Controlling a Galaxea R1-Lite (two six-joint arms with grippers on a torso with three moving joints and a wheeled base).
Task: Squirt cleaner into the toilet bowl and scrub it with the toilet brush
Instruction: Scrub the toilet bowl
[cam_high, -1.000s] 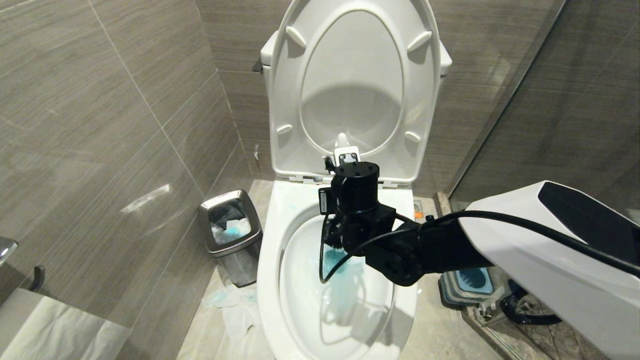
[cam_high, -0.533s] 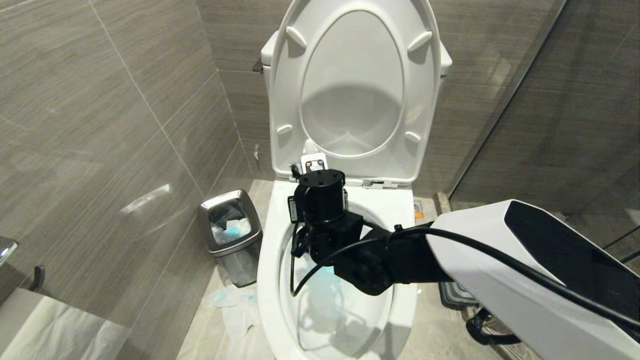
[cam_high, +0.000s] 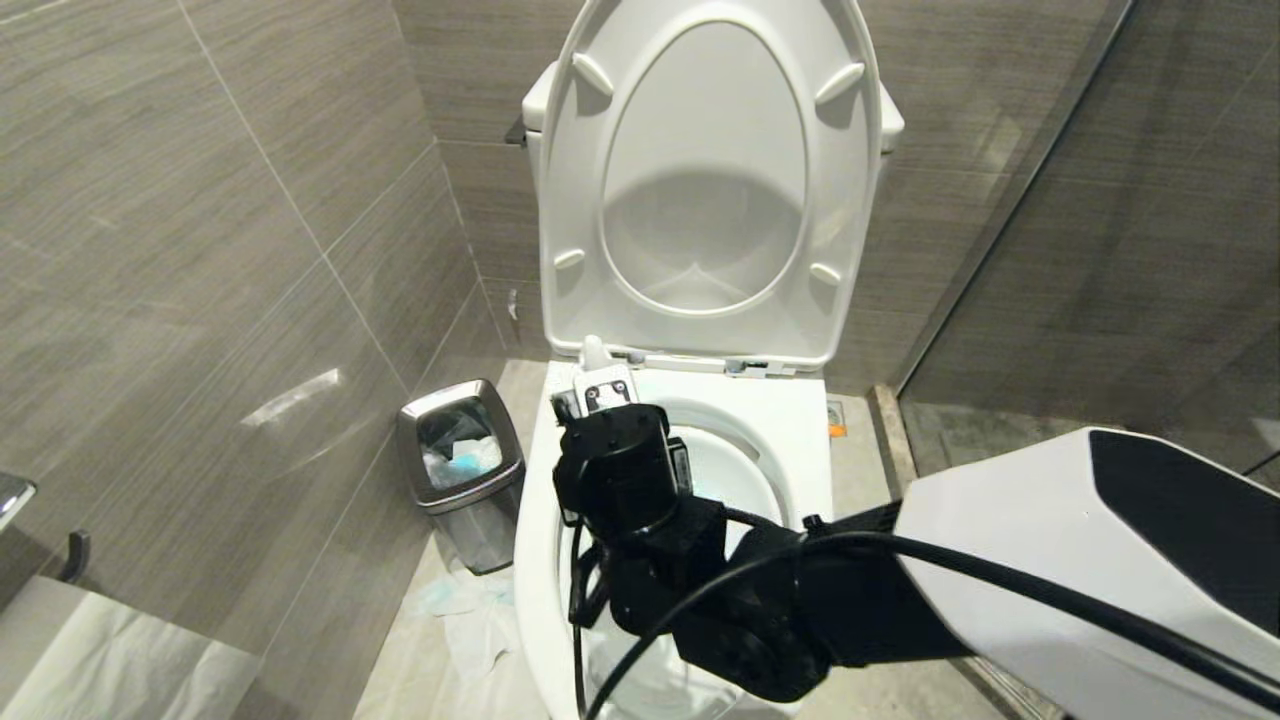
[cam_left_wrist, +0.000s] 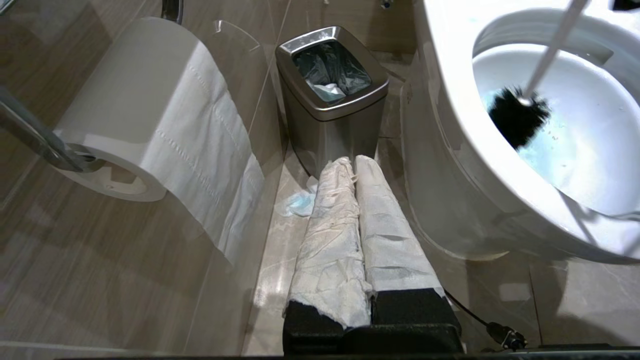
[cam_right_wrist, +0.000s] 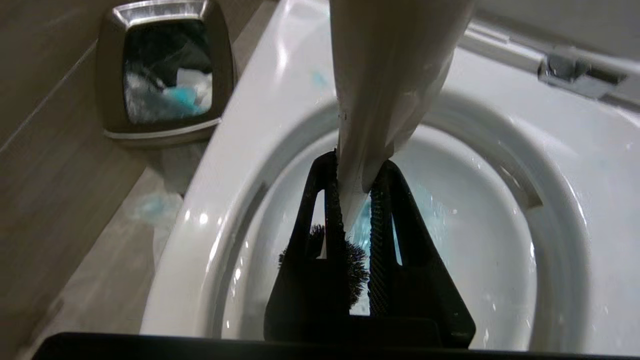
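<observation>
The white toilet bowl (cam_high: 533, 520) stands open below me, its water tinted by turquoise cleaner (cam_left_wrist: 545, 150). My right arm's wrist (cam_high: 620, 480) hangs over the bowl's left side, hiding the gripper in the head view. The right wrist view shows the right gripper (cam_right_wrist: 356, 165) shut on the toilet brush's white handle (cam_right_wrist: 390, 75). Its black bristle head (cam_right_wrist: 356, 267) sits low against the bowl's left inner wall. The handle's rounded tip (cam_high: 596, 352) pokes up behind the wrist. My left gripper (cam_left_wrist: 354, 161), its fingers wrapped in white tissue, is shut and parked low beside the toilet.
A small steel bin (cam_high: 460, 460) stands left of the toilet, with crumpled tissue (cam_high: 470, 610) on the floor by it. The seat and lid (cam_high: 710, 180) are raised. A toilet paper roll (cam_left_wrist: 150, 100) hangs on the left wall. A glass panel (cam_high: 1100, 250) closes the right.
My right arm has swung from the bowl's back middle to its left side and nearer to me, carrying the brush along. The left arm has not moved.
</observation>
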